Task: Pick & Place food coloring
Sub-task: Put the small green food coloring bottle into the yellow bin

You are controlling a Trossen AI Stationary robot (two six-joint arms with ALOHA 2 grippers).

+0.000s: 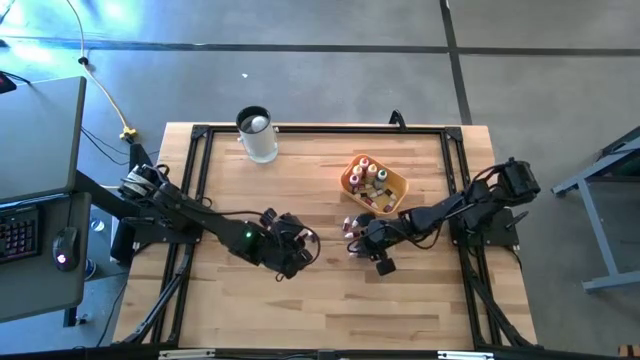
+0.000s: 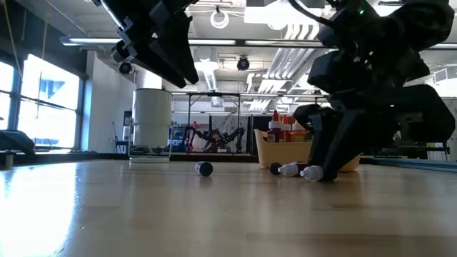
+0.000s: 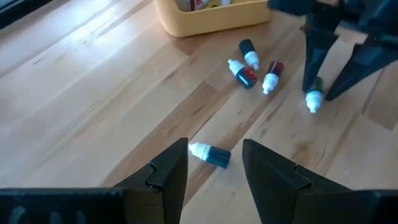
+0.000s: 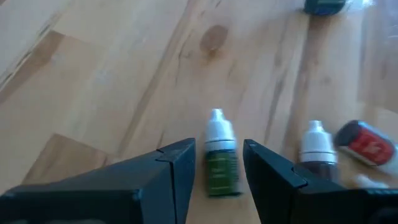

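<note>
Now, line by line:

Right gripper (image 4: 214, 165): low over the table just in front of the tray, fingers parted on either side of a green-bodied, white-capped food coloring bottle (image 4: 219, 157) lying flat — not closed on it, with gaps visible on both sides.

Left gripper (image 3: 214, 165): hovering above the wood near the table's middle, fingers apart, nothing held; a dark bottle with a white cap (image 3: 210, 154) lies on the table just beyond its fingertips.

Loose bottles: three more (image 3: 256, 66) lie on their sides between the two grippers and the tray, close together — dark and red bodies, white caps.

Tray (image 1: 396, 187): orange-yellow, toward the far right of the table, with several bottles standing upright inside.

Cup (image 1: 258, 134): tall and white with a dark rim, near the far edge, well apart from the bottles.
</note>
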